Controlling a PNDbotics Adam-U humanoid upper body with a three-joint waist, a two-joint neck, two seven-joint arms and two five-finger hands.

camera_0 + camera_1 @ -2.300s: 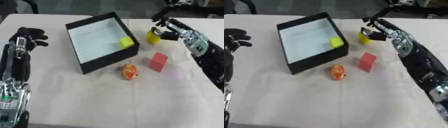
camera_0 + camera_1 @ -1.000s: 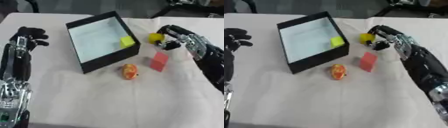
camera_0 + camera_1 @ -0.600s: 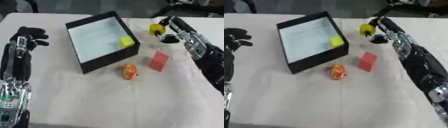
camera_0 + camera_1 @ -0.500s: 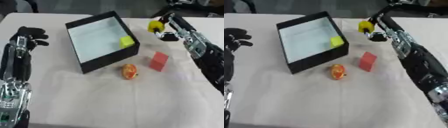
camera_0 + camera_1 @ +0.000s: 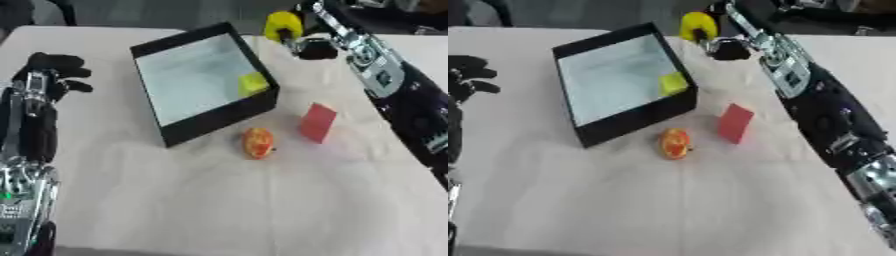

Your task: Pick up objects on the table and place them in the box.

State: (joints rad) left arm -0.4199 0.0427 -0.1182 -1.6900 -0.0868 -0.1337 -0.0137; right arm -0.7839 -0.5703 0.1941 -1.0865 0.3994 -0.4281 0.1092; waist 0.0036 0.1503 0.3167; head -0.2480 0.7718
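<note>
A black box (image 5: 149, 48) with a pale floor stands at the table's upper middle, and a yellow block (image 5: 253, 83) lies inside it near the right wall. My right hand (image 5: 308, 46) is shut on a yellow round object (image 5: 283, 24), held in the air just past the box's far right corner. A red block (image 5: 317, 122) stands on the table to the right of the box. An orange fruit-like object (image 5: 257, 142) lies in front of the box. My left hand (image 5: 54, 71) is held in the air at the left edge with its fingers half open, holding nothing.
A pale cloth (image 5: 227, 200) covers the table, with bare room in front. Dark shapes (image 5: 385, 7) show beyond the far edge.
My right hand closed on the yellow round object beside the red block, lifted it off the table, and carried it up and left toward the box's far corner.
</note>
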